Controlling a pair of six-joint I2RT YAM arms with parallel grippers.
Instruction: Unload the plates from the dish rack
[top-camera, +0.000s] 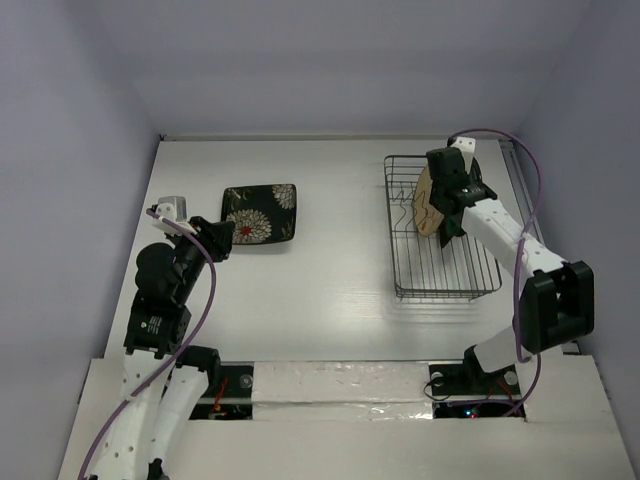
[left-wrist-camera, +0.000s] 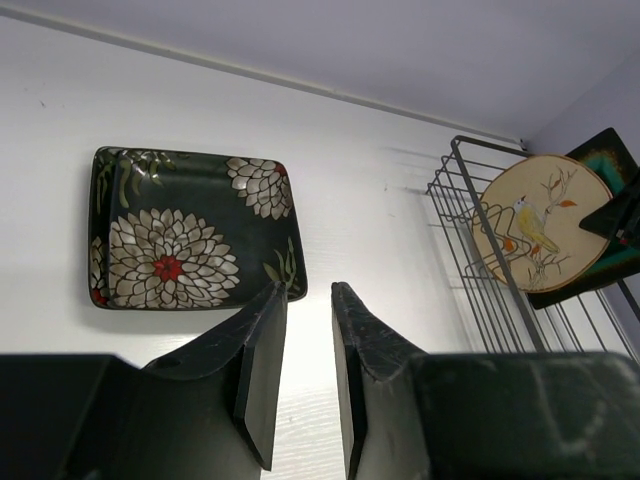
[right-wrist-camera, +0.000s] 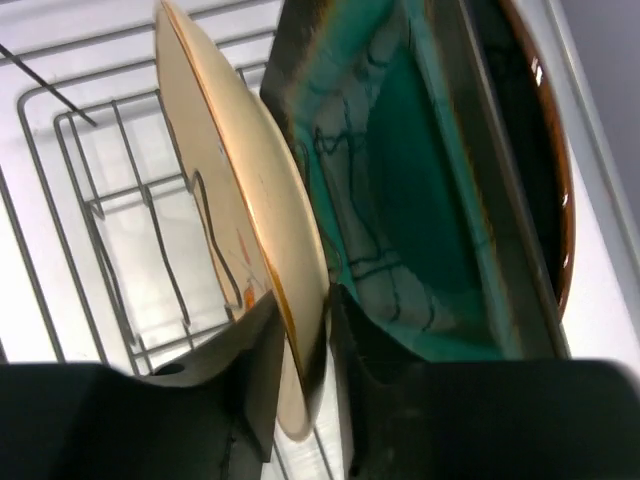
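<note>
Now | R grip (right-wrist-camera: 305, 300) clamps cream plate (right-wrist-camera: 225, 190) rim in rack (top-camera: 470, 270) | L grip (left-wrist-camera: 308, 300) parted, empty

Black square ceramic plate (left-wrist-camera: 190, 230) ahead-left of black left fingers (left-wrist-camera: 262, 370): white flowers, red centres. Cream round ceramic plate (right-wrist-camera: 265, 200) between black right fingers (right-wrist-camera: 250, 380): orange rim, yellow bird, brown branch. Right of those fingers, dark square glazed plate (right-wrist-camera: 400, 200): teal centre, black lines. Dark wire dish rack (top-camera: 440, 270), white tabletop (top-camera: 330, 270).
</note>
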